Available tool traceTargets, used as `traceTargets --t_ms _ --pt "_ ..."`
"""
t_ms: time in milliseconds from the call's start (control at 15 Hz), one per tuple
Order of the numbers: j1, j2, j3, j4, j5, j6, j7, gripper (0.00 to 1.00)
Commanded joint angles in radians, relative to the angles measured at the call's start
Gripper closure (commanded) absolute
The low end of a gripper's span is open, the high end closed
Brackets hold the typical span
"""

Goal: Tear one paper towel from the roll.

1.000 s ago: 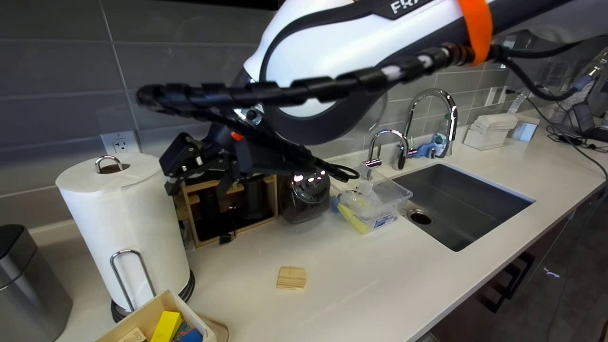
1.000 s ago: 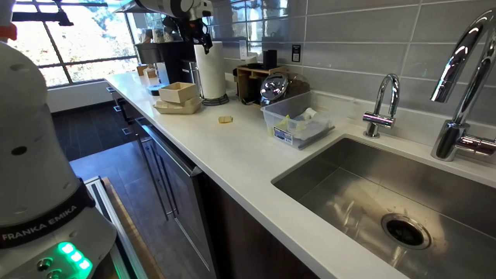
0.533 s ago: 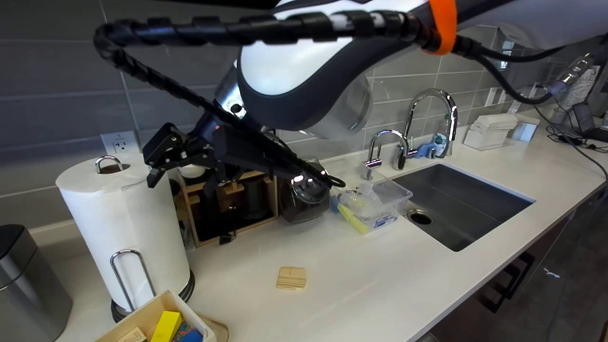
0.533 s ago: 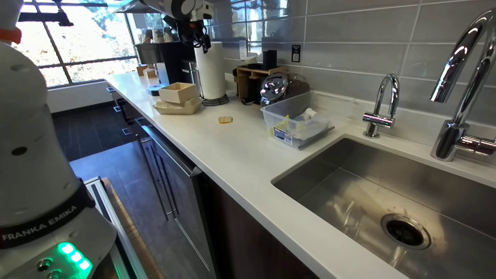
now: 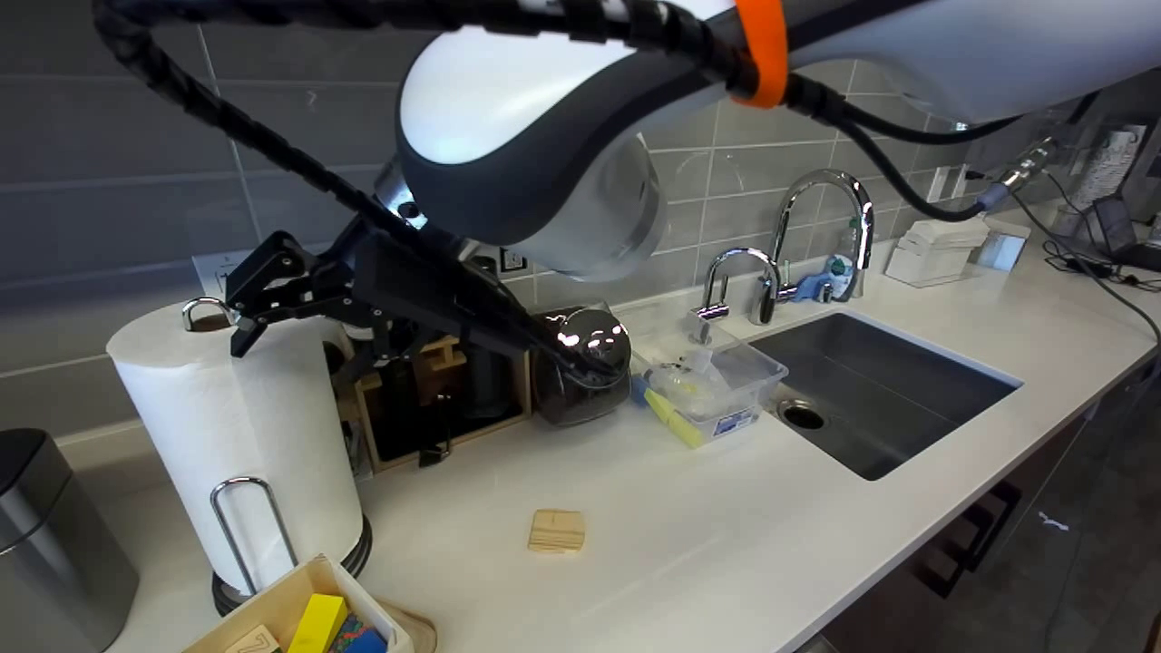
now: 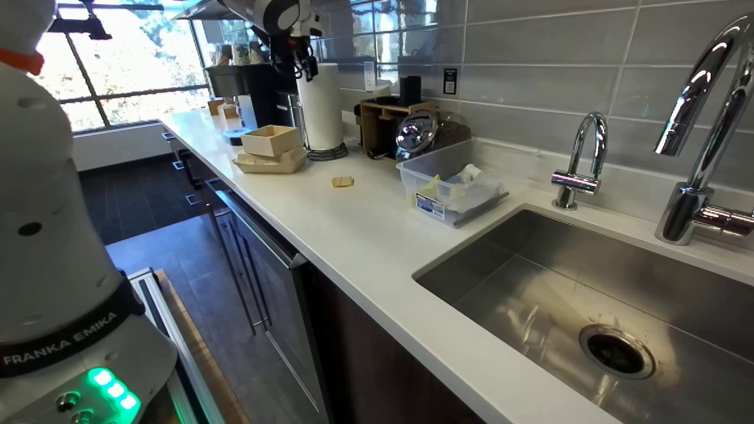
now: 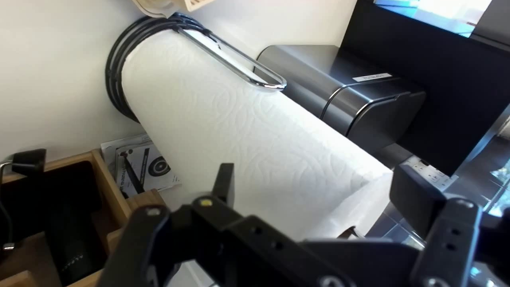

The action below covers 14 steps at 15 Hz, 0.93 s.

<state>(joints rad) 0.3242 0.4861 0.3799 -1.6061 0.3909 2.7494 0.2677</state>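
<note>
The roll is a big white cylinder standing upright on its wire holder; it also shows in the other views. The paper towel is wound on the roll as its outer layer. A faint vertical line runs down its side, and no separate loose sheet shows. My gripper is open and empty, at the roll's upper part beside the holder's top loop. In an exterior view the gripper overlaps the roll's top. In the wrist view the roll's top end lies between the spread fingers. I cannot tell whether they touch it.
A box with blocks stands in front of the roll. A steel bin is beside it. A wooden rack, a glass jar and a clear tub line the wall. A tan pad lies on the counter.
My open gripper has moved left in one exterior view, from the roll's upper right edge to across its top part. The roll and the other objects have not moved.
</note>
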Motion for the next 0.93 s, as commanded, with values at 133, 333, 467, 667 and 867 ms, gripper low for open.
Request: traceTargets --t_ms 133,333,467,667,867 --pt "0.018 0.111 0.006 0.131 0.024 -0.001 -0.006 0.0" --pt "0.02 0.137 0.009 0.162 0.026 -0.005 -0.001 0.0" --pt "0.021 0.144 0.012 0.171 0.027 -0.005 -0.001 0.0" --pt "0.001 0.132 0.041 0.148 0.027 0.002 -0.021 0.0" --pt "-0.01 0.117 0.055 0.125 0.027 0.004 -0.028 0.0"
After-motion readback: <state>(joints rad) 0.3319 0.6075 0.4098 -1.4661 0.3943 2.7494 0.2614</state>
